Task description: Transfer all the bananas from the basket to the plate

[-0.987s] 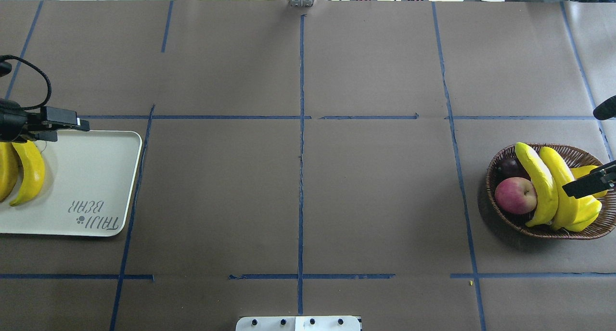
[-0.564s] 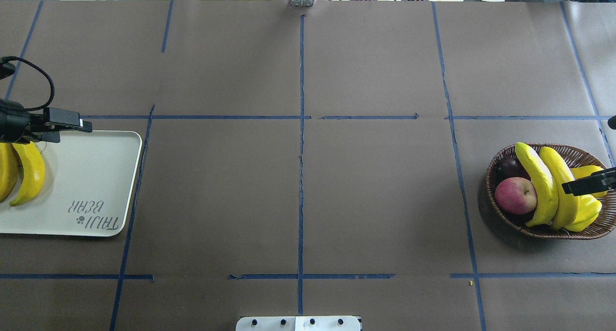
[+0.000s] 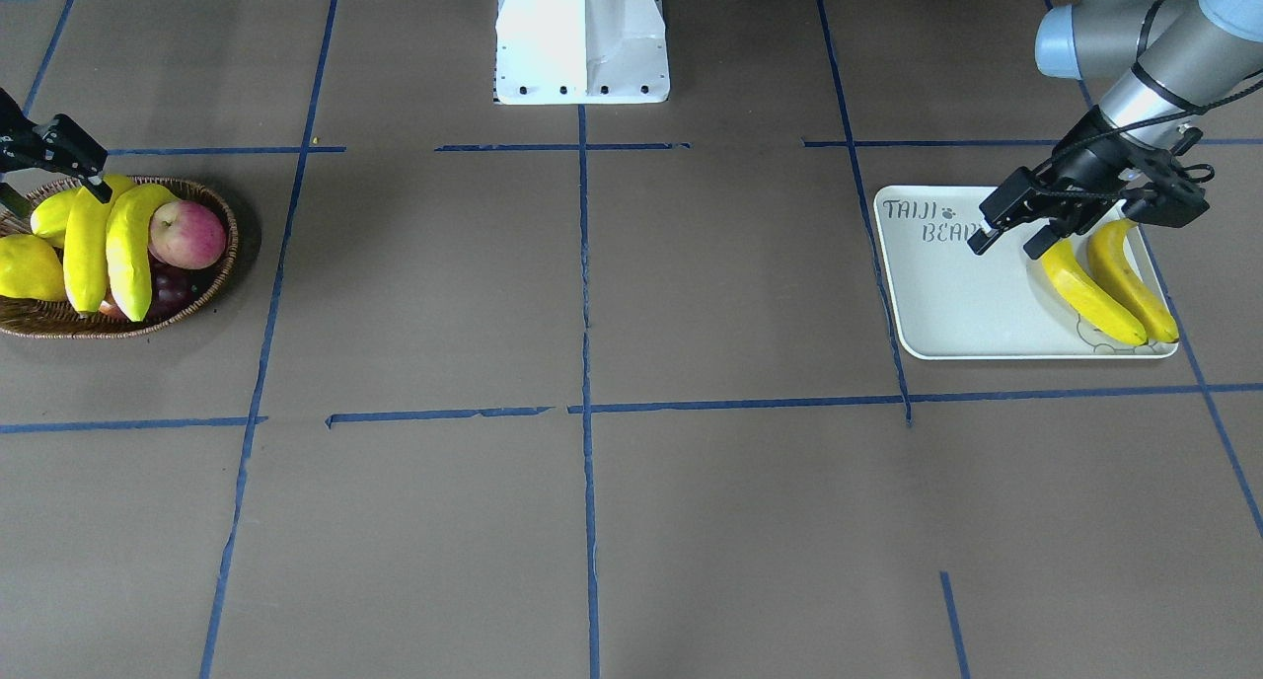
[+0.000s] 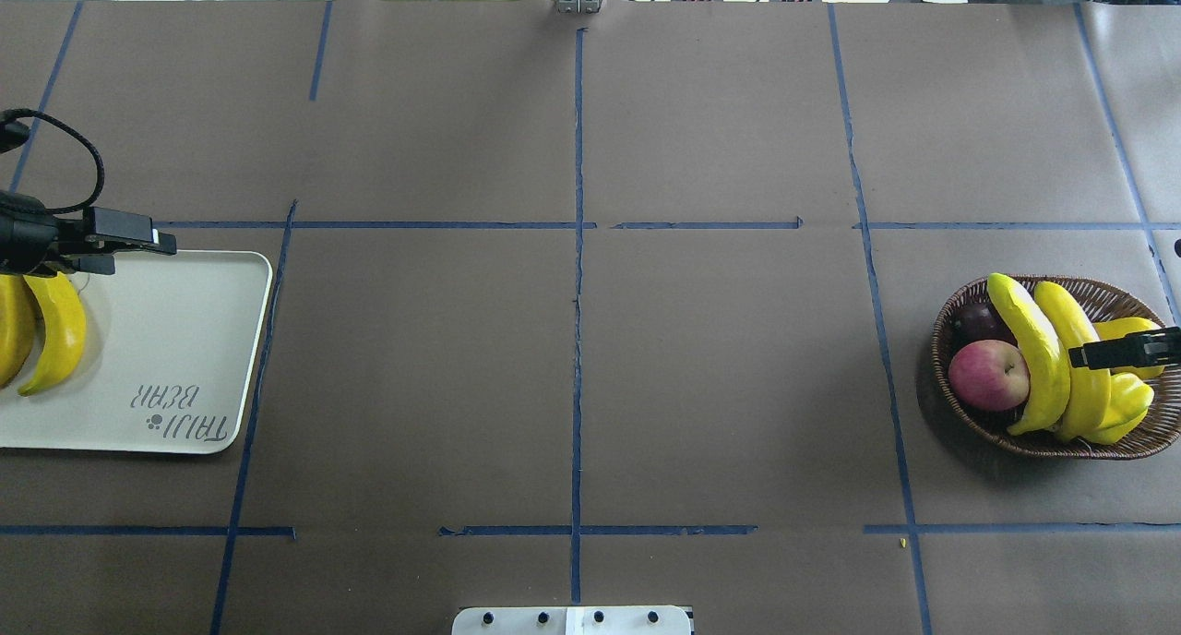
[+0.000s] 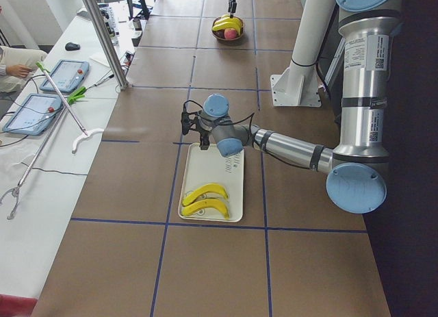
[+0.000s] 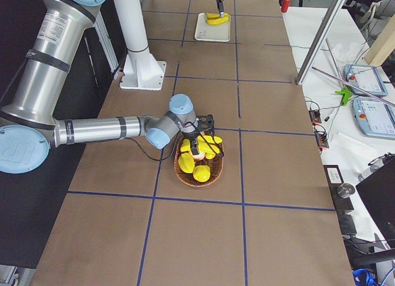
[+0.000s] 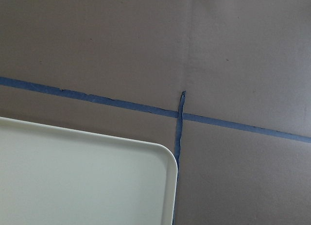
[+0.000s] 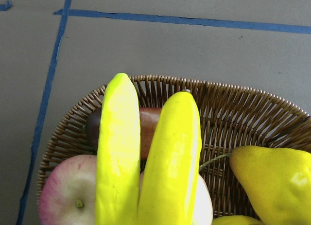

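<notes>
Two bananas (image 4: 1033,358) (image 4: 1078,363) lie side by side in the wicker basket (image 4: 937,358) at the right, also in the right wrist view (image 8: 119,152). My right gripper (image 4: 1112,353) hovers just over them, open and empty; it also shows in the front view (image 3: 59,178). Two more bananas (image 4: 60,330) (image 3: 1135,274) lie on the off-white plate (image 4: 166,340) at the left. My left gripper (image 4: 138,252) is open and empty above the plate's far edge, beside those bananas.
The basket also holds a red apple (image 4: 987,375), a dark plum (image 4: 976,319) and plump yellow fruits (image 4: 1130,400). The robot base (image 3: 582,37) stands at the near middle edge. Blue tape lines cross the brown table.
My right gripper has levelled out and come down toward the basket; the right banana has settled a little. My left gripper has barely moved.
</notes>
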